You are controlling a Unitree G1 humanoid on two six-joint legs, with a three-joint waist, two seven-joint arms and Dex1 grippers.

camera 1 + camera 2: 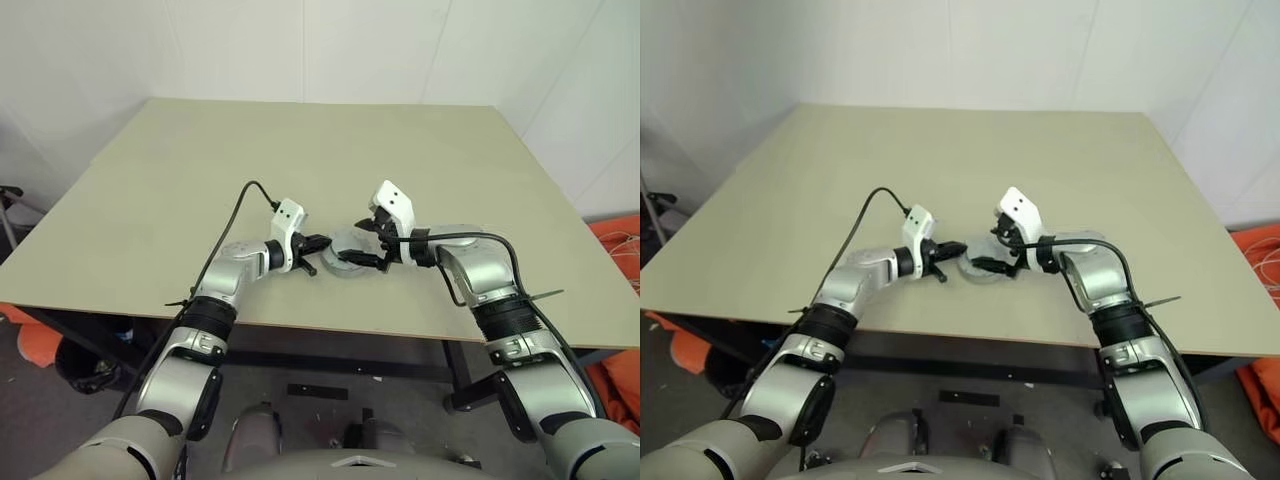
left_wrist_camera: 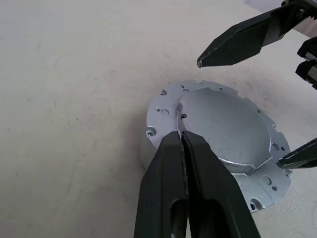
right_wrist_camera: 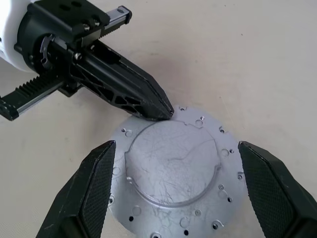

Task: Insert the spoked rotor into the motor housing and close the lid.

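Observation:
The motor housing (image 1: 343,262) sits on the table near its front edge, capped by a round silver lid (image 2: 225,126) with small holes around its rim. The lid covers the inside, so the spoked rotor is hidden. My left gripper (image 2: 181,136) is shut with nothing between its fingers, and its tips rest on the lid's rim (image 3: 148,106). My right gripper (image 3: 177,148) hangs open just above the lid, one finger (image 3: 94,183) on each side and neither touching it. In the left wrist view, a right fingertip (image 2: 233,44) shows above the lid's far edge.
The tan table (image 1: 300,150) is bare around the housing. Its front edge (image 1: 300,325) runs close below both grippers. White walls stand behind it. Orange material (image 1: 620,250) lies on the floor to the right.

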